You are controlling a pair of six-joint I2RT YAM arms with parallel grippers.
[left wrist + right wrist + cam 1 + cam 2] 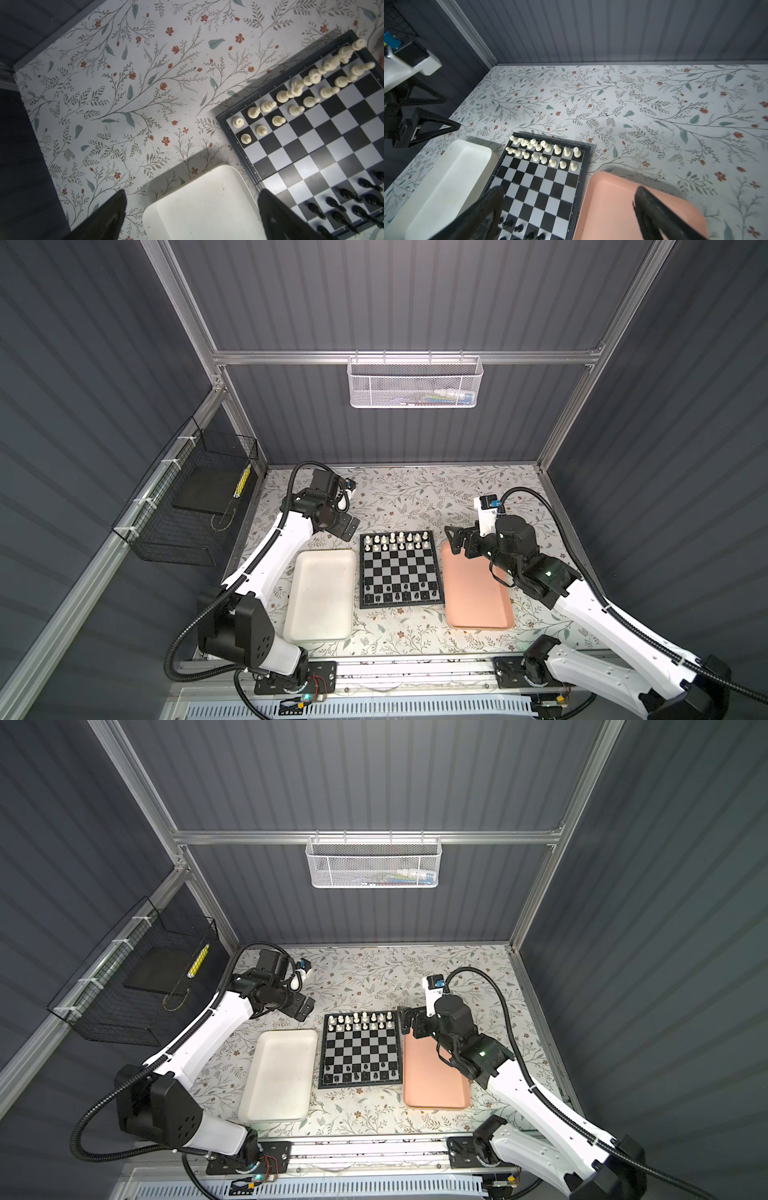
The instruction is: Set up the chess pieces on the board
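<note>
The board [399, 568] [360, 1048] lies mid-table between two trays. Cream-white chess pieces [401, 536] [365, 1016] fill its two far rows, and black chess pieces [397, 596] [356, 1076] stand in its two near rows. My left gripper [351, 530] [305, 1009] hovers open off the board's far-left corner, above the white tray's far end [192, 191], with nothing between its fingers. My right gripper [449, 540] [402, 1020] is open too, beside the board's far-right corner. In the right wrist view it [569, 188] straddles the board's edge [582, 178] and holds nothing.
A white tray [320, 597] [203, 207] [446, 182] lies left of the board and a salmon-pink tray [478, 597] [612, 207] lies to its right. A white mesh basket [415, 383] hangs on the back wall. A black wire basket [187, 506] hangs on the left wall.
</note>
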